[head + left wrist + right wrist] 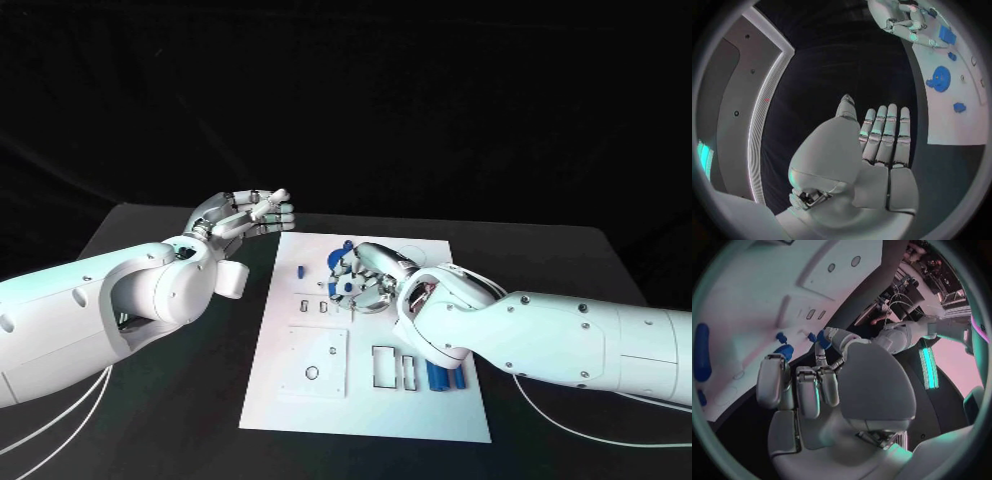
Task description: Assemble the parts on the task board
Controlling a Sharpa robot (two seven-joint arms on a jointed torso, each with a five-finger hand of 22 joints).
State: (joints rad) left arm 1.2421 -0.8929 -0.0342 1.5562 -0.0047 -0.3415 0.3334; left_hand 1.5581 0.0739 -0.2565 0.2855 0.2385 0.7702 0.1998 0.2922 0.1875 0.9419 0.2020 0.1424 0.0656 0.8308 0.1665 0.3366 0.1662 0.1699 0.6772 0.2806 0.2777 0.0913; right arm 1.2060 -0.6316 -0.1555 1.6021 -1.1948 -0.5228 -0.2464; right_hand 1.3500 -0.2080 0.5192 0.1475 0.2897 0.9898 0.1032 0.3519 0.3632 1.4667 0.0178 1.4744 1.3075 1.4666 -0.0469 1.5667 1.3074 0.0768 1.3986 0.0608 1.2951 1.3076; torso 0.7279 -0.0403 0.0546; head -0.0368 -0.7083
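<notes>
The white task board (pixel 325 400) lies in the middle of the black table. My right hand (pixel 369 281) hovers low over the board's far half with its fingers curled. Its thumb and a fingertip pinch a small blue part (pixel 823 338). A round blue gear (pixel 343 260) sits just beyond that hand, also seen as the gear (pixel 941 78). A small blue peg (pixel 300 270) stands to its left. Two blue cylinders (pixel 441 378) lie at the board's near right. My left hand (pixel 245 214) is raised off the board's far left corner, fingers straight and holding nothing (pixel 879 140).
Empty slots and a round hole (pixel 313 373) mark the board's near half. More blue pieces (pixel 946 35) lie beside my right hand (pixel 904 22). Bare black table (pixel 173 400) runs along both sides of the board.
</notes>
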